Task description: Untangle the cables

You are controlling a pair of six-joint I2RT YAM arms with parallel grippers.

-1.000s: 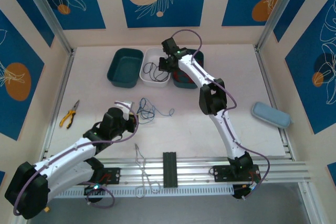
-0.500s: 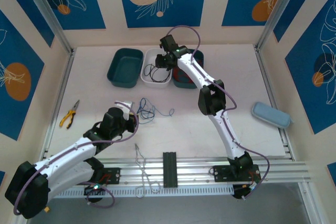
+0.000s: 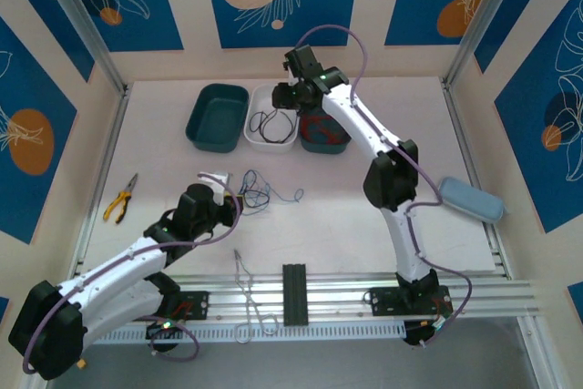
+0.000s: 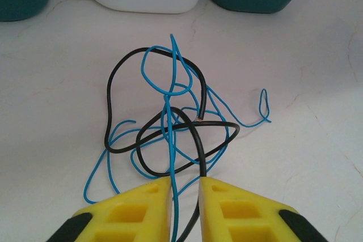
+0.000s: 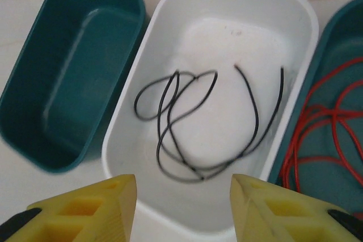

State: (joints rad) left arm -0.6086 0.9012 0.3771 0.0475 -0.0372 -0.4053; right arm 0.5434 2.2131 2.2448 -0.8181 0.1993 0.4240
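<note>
1. Two sets of fingers. The left fingers (image 4: 159,194) sit low over the bench (image 4: 306,140), parted by a narrow gap, not clamped on anything.
2. A tangle (image 4: 170,117) of blue cable (image 4: 170,157) and black cable (image 4: 109,97) lies on the bench just ahead of the left fingertips.
3. One blue strand and one black strand run back through the gap between the left fingers.
4. A blue tail curls off to the right of the tangle, flat on the bench.
5. The right fingers (image 5: 122,194) are spread wide with nothing between them, hovering at the near rim of the white tray (image 5: 227,38).
6. A second black cable (image 5: 193,175) lies looped inside the white tray, just beyond the right fingers.
7. The red cable (image 5: 309,120) lies in the teal tray (image 5: 346,38) beyond the right-hand finger.
8. Another teal tray (image 5: 68,72) sits beyond the left-hand finger.
</note>
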